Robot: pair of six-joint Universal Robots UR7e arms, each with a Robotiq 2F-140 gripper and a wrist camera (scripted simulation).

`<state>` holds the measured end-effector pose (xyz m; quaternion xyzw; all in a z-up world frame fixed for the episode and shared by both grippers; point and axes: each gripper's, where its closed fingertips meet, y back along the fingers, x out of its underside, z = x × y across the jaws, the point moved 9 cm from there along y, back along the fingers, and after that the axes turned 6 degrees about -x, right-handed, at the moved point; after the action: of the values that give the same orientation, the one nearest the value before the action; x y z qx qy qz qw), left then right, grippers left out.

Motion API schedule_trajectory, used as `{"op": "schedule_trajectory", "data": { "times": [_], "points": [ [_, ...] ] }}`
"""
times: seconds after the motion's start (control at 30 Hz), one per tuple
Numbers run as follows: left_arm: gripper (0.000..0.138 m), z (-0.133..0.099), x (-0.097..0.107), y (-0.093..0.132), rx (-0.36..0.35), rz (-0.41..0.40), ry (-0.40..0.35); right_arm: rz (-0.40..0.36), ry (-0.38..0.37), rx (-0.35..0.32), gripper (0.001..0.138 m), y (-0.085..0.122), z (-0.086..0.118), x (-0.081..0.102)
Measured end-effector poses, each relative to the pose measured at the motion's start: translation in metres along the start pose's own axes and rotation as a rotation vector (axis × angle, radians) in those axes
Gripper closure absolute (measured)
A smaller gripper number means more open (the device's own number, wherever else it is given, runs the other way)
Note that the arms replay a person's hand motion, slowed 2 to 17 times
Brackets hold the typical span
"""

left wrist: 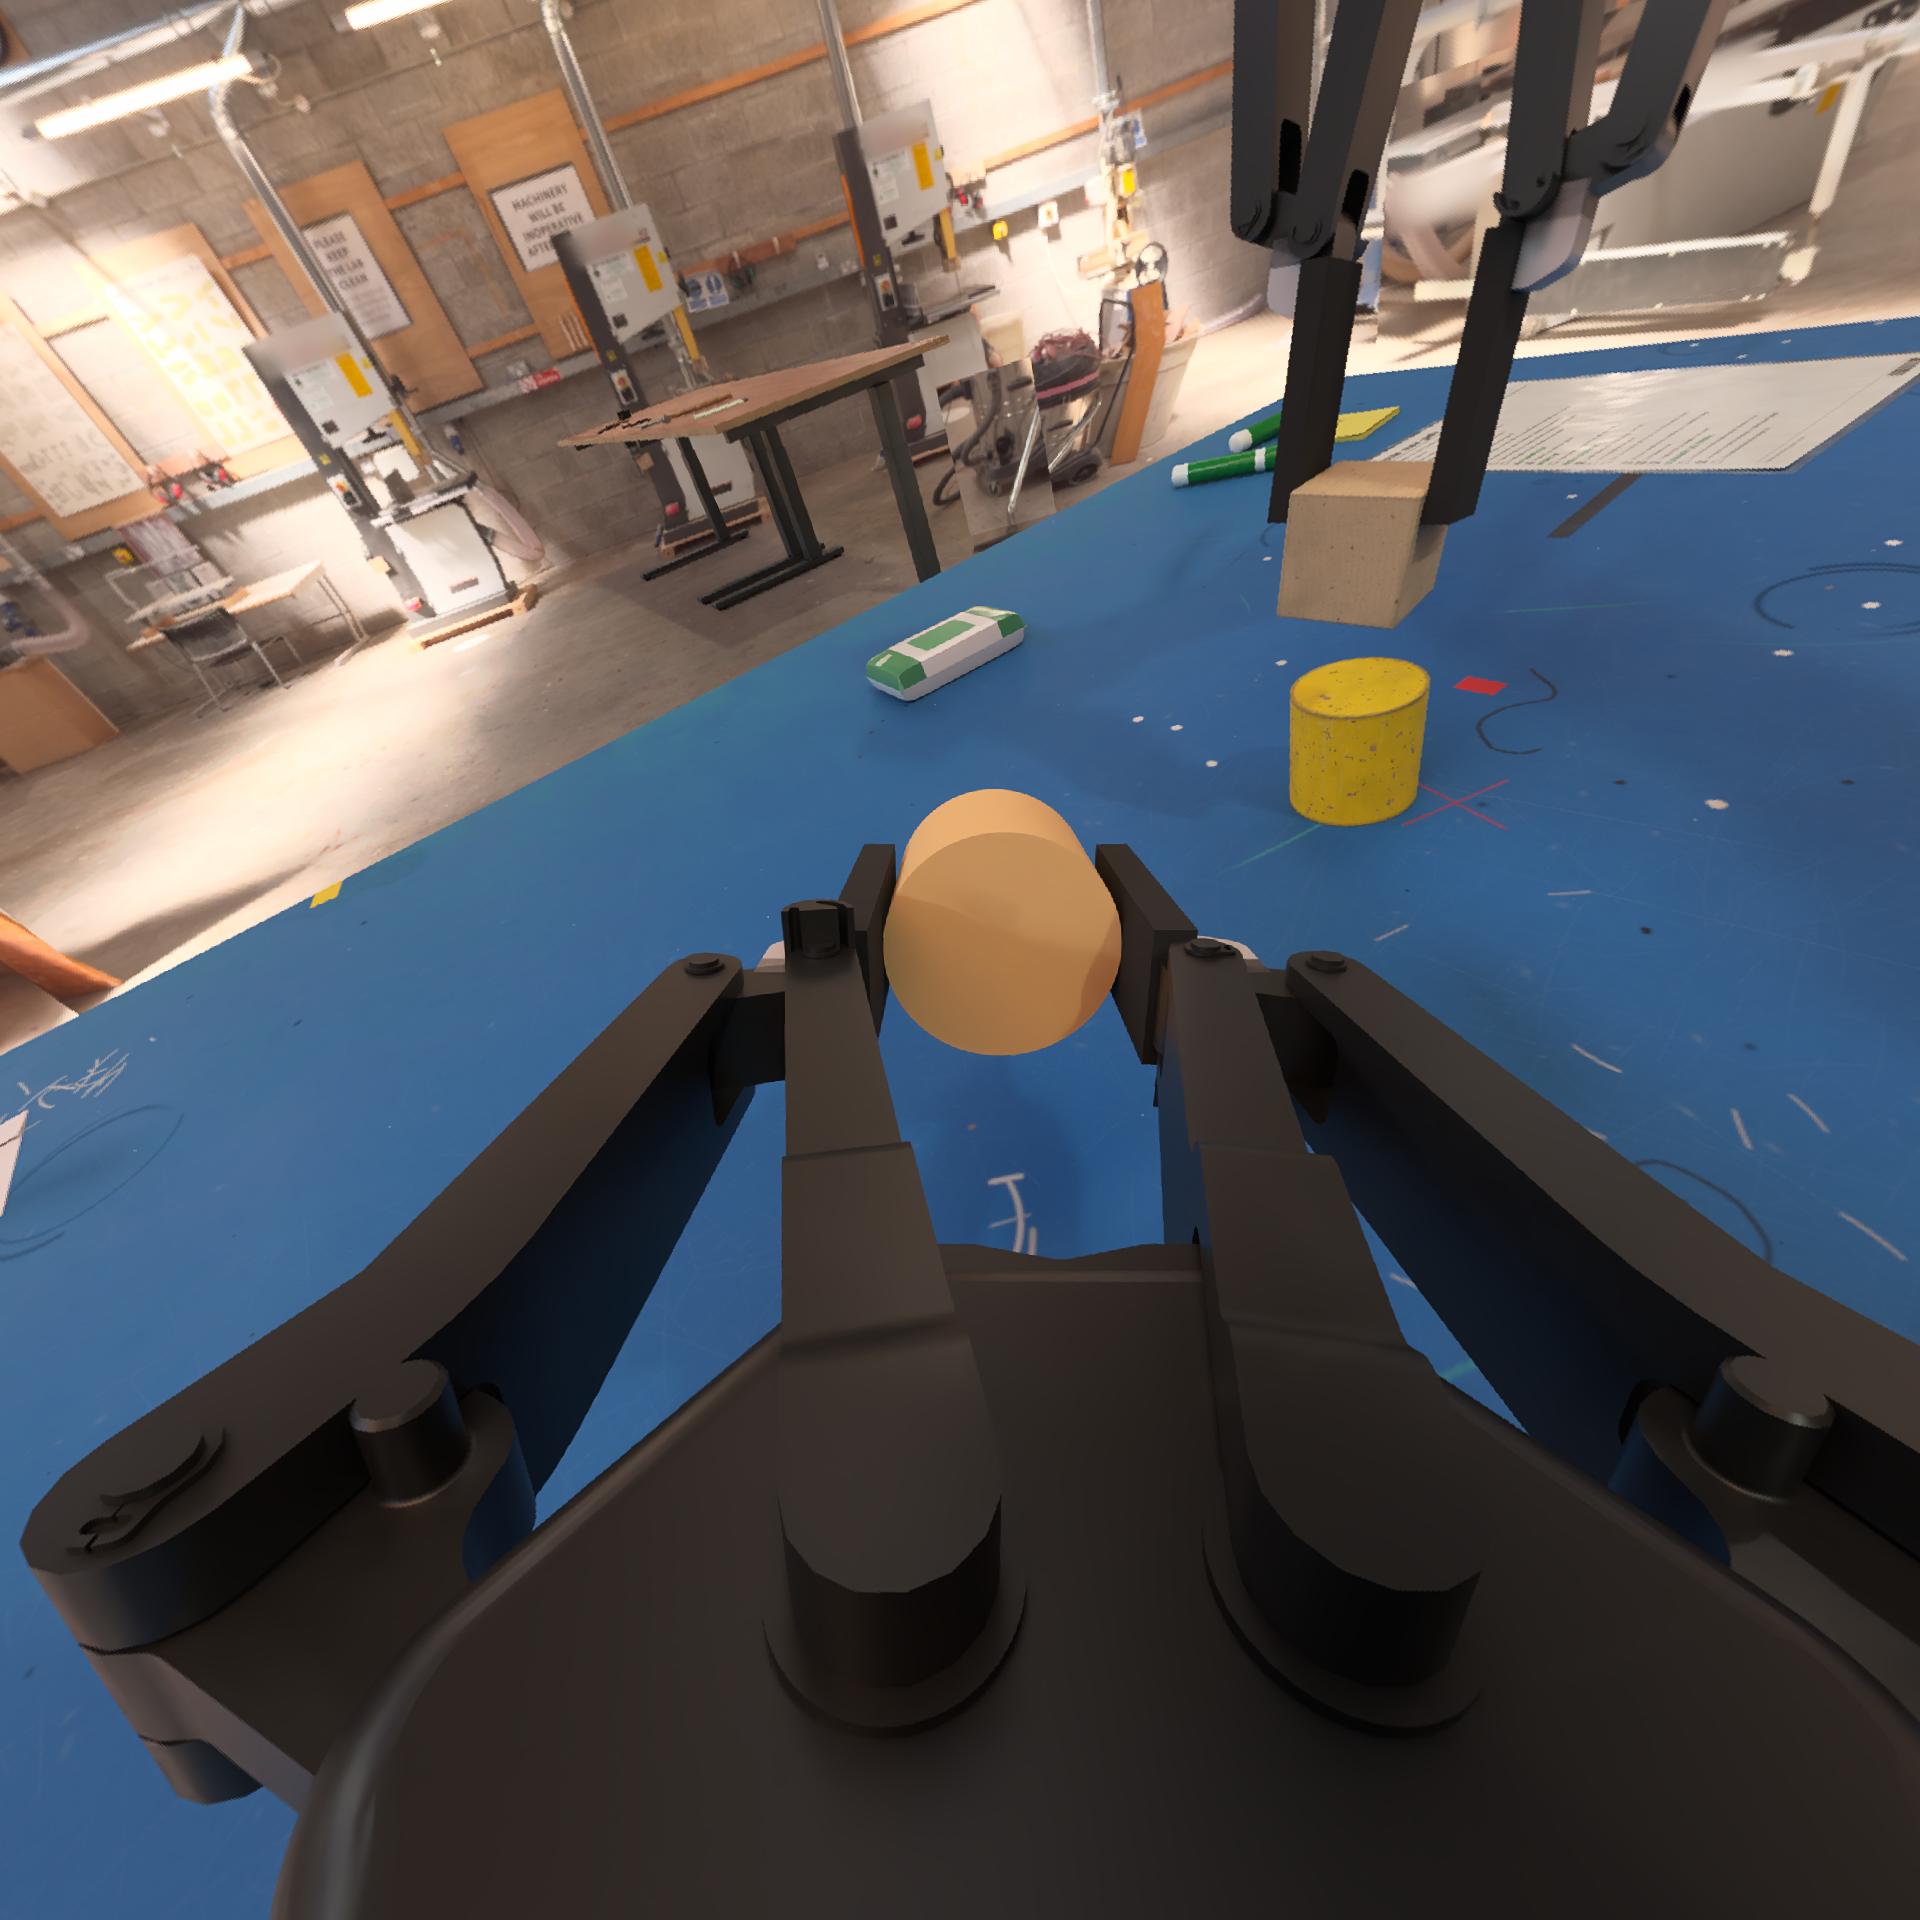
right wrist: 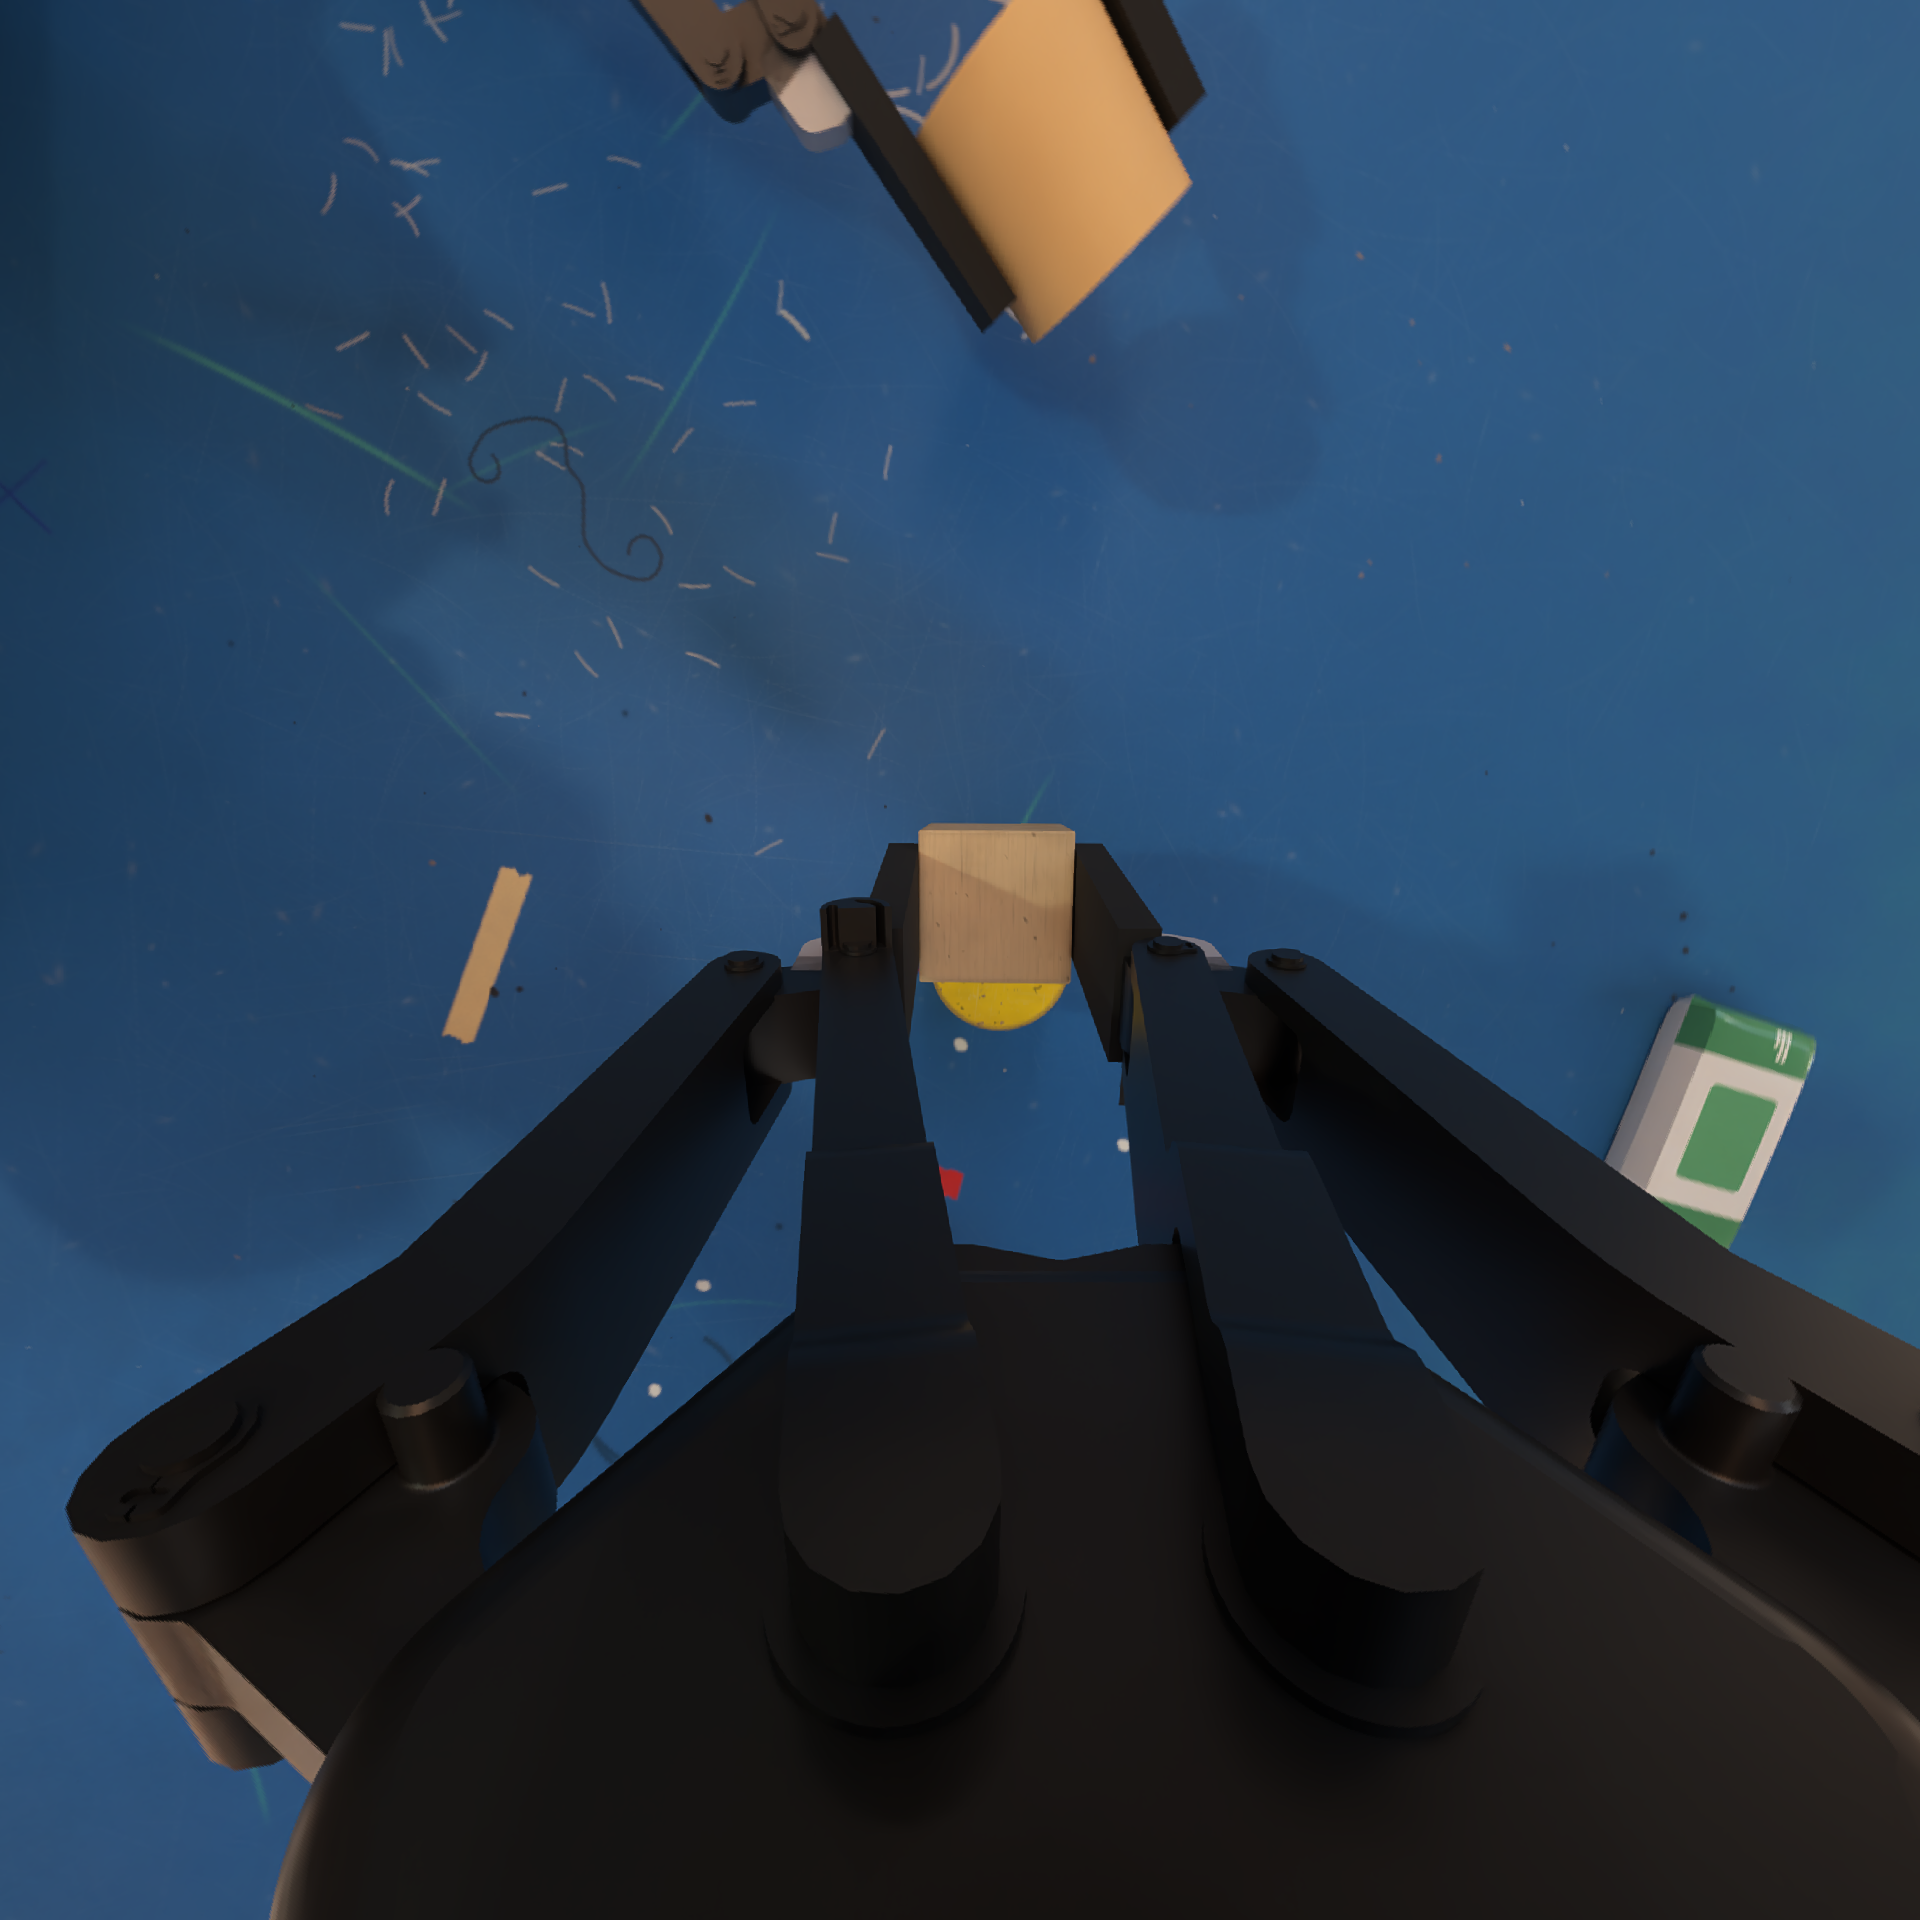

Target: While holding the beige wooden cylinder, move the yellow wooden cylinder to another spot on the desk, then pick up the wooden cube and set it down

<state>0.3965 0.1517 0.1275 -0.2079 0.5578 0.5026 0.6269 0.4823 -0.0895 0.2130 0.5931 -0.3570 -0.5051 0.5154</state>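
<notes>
My left gripper (left wrist: 997, 883) is shut on the beige wooden cylinder (left wrist: 997, 925) and holds it above the blue desk (left wrist: 520, 1091). The cylinder also shows in the right wrist view (right wrist: 1060, 166), held at the top. My right gripper (right wrist: 995, 883) is shut on the wooden cube (right wrist: 994, 902) and holds it in the air. In the left wrist view the right gripper (left wrist: 1361, 509) holds the cube (left wrist: 1351, 551) above the desk, right over the yellow wooden cylinder (left wrist: 1356, 743). The yellow cylinder stands upright on the desk. It peeks out under the cube in the right wrist view (right wrist: 997, 1006).
A green and white eraser (left wrist: 945, 649) lies on the desk to the left; it also shows in the right wrist view (right wrist: 1714, 1122). Green markers (left wrist: 1226, 462), a yellow pad (left wrist: 1366, 421) and a printed sheet (left wrist: 1662, 416) lie at the far side. The desk edge runs along the left.
</notes>
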Motion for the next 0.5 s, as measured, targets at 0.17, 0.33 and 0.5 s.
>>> {"op": "schedule_trajectory", "data": {
  "times": [0.17, 0.33, 0.5],
  "points": [
    [0.088, 0.000, -0.001, 0.000, -0.001, -0.005, -0.002, -0.006, -0.097, -0.022, 0.101, 0.003, -0.007, 0.013],
    [0.088, -0.001, -0.001, 0.001, -0.001, -0.006, -0.001, 0.020, -0.160, -0.031, 0.101, -0.004, -0.011, 0.023],
    [0.088, -0.001, 0.000, 0.000, 0.000, -0.001, -0.001, 0.043, -0.186, -0.040, 0.101, -0.012, -0.013, 0.026]
  ]
}}
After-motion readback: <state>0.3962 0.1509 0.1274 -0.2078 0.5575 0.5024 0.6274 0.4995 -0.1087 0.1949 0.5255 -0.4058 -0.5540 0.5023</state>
